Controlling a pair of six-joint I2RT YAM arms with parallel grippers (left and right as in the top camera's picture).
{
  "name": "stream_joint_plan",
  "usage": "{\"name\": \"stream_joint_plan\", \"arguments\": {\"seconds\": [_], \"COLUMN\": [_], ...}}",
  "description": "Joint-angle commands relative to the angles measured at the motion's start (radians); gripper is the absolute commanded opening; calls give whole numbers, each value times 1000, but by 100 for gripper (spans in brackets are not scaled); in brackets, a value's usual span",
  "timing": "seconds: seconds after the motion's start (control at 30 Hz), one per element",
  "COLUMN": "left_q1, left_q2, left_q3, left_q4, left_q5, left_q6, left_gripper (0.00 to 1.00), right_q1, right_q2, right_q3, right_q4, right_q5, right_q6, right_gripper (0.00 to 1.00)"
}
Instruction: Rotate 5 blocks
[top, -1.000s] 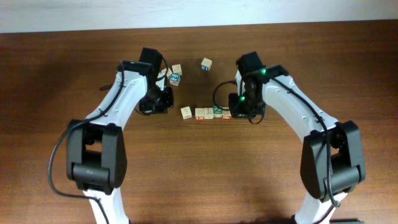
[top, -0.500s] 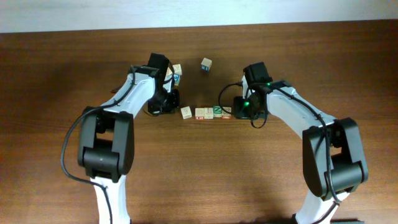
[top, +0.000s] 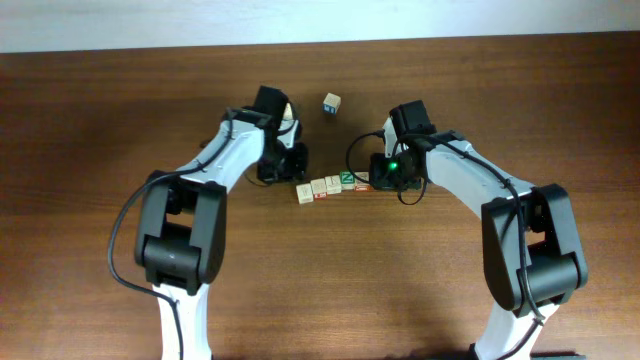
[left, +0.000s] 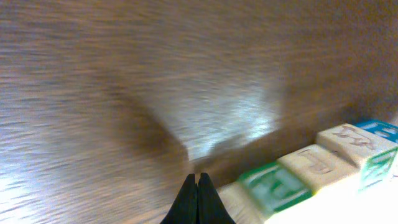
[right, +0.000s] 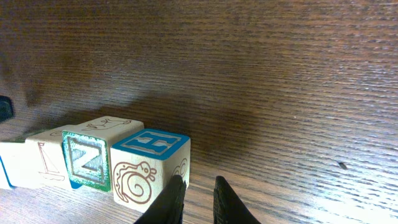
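On the table (top: 90, 140): row of blocks (top: 333, 184) | left gripper (left: 198, 182) clenched empty beside one end | right gripper (right: 198, 185) barely parted, empty, at the other, seemingly placed to pivot cubes.

Five blocks (top: 333, 185) in the row, it seems, a few loose blocks, two arms (top: 230, 150).

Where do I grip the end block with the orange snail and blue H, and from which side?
Come down from above and close the jaws on the orange snail face and the face opposite. The block sits flat at the end of the row with one side against the green Z block, so no finger fits there; the two faces along the row look free.
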Motion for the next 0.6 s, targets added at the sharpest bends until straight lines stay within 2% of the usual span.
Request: {"name": "stream_joint_plan", "arguments": {"seconds": [0.0, 0.2, 0.3, 0.43, 0.57], "left_q1": [-33, -6, 36, 105, 104], "left_q2": [11, 11, 11, 11, 11], "left_q3": [-6, 5, 87, 286, 278], "left_q4": [21, 80, 43, -243, -498], "left_q5": [20, 11, -23, -86, -69], "left_q6": [-5, -5, 30, 19, -24], "left_gripper": [0, 0, 0, 0, 0], "right_q1": [-1, -2, -2, -4, -3], "right_q2": [10, 10, 10, 10, 20], "right_q3": [-6, -5, 11, 39, 38], "right_q4": [3, 3, 2, 8, 6], "right_q5": [-16, -15, -10, 0, 19], "right_q6": [8, 3, -31, -49, -64], "right_gripper": [18, 18, 18, 19, 19]}}
